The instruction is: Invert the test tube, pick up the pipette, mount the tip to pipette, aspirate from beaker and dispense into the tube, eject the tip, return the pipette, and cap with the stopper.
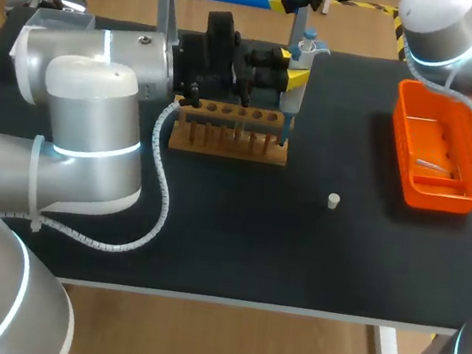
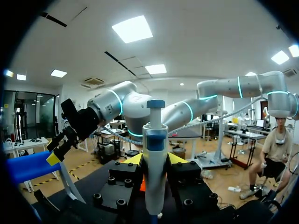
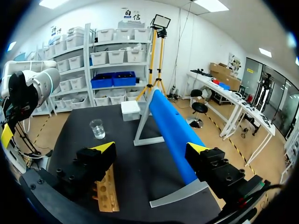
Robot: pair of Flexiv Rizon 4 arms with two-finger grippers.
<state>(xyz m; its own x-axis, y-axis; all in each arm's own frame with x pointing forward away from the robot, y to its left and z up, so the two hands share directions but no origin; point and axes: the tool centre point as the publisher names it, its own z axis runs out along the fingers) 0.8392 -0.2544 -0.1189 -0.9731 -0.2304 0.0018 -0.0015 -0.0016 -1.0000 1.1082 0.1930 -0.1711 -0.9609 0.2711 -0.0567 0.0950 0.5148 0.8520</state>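
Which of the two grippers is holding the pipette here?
The left gripper: its yellow-tipped fingers clamp the pipette from both sides, beside the wooden rack. The right gripper is open, fingers wide apart, gripping nothing.

— What is the left tool (image 1: 291, 66) covering at the wooden rack (image 1: 228, 140)?

— Its black body is hiding the rack's back edge and the tabletop (image 1: 236, 231) just behind it.

— And the pipette (image 2: 154, 140)?

— In the left wrist view its lower end is running off the edge. In the head view it is dropping beside the rack's right end, too thin to tell how it is ending.

— Anything else?

— Pale slivers are lying in the orange tray (image 1: 412, 198), well right of the rack, too small to identify. In the right wrist view, the right tool (image 3: 150, 149) is covering part of the rack with one finger.
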